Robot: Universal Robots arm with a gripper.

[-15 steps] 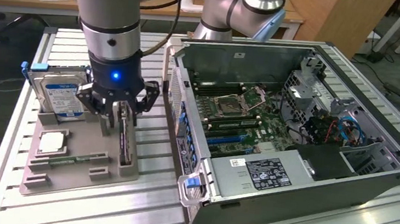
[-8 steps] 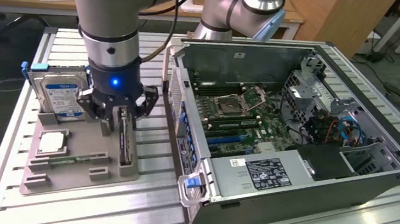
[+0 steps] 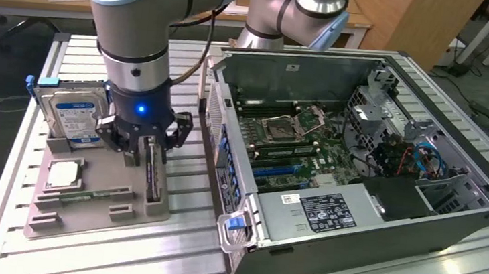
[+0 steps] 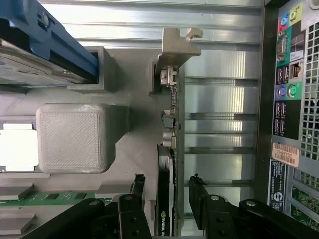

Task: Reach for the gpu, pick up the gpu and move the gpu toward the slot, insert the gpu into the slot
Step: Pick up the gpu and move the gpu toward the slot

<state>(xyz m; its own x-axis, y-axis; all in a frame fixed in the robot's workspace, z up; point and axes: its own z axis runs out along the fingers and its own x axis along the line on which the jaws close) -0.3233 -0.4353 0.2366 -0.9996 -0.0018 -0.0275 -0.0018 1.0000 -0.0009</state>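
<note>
**Spread Wide, Nothing Grasped**

Found the end effector (image 3: 145, 158) (image 4: 167, 181) released, jaws spread wide and grasping nothing. Noted it set low over the grey holder (image 3: 84, 216) (image 4: 75, 137) on the desk (image 3: 170, 258) (image 4: 224, 64), pointing straight down.

Saw the gpu (image 3: 154, 181) (image 4: 168, 149) standing on its long edge in a groove of that holder, directly between the fingers (image 4: 137, 191), with a gap on either side and touching neither. Made out the black cooler block nearest the fingertips and the silver end bracket (image 4: 177, 42) at the card's far end, away from the end effector.

Spotted the blue-labelled hard drive (image 3: 74, 115) (image 4: 35, 55) upright in the same holder, just beside the end effector on the exterior view's left. Picked out a processor chip (image 3: 63, 175) (image 4: 17, 147) lying flat and a small green memory stick (image 3: 91, 196) (image 4: 50, 196) standing on its long edge in the holder, near the end effector, on the hard drive's side of the gpu.

Observed the open computer case (image 3: 383, 191) (image 4: 294, 99) lying on the desk on the other side of the end effector, toward the exterior view's right, with its motherboard (image 3: 298, 142) exposed. Found the gpu not yet lifted and well apart from that motherboard.
</note>
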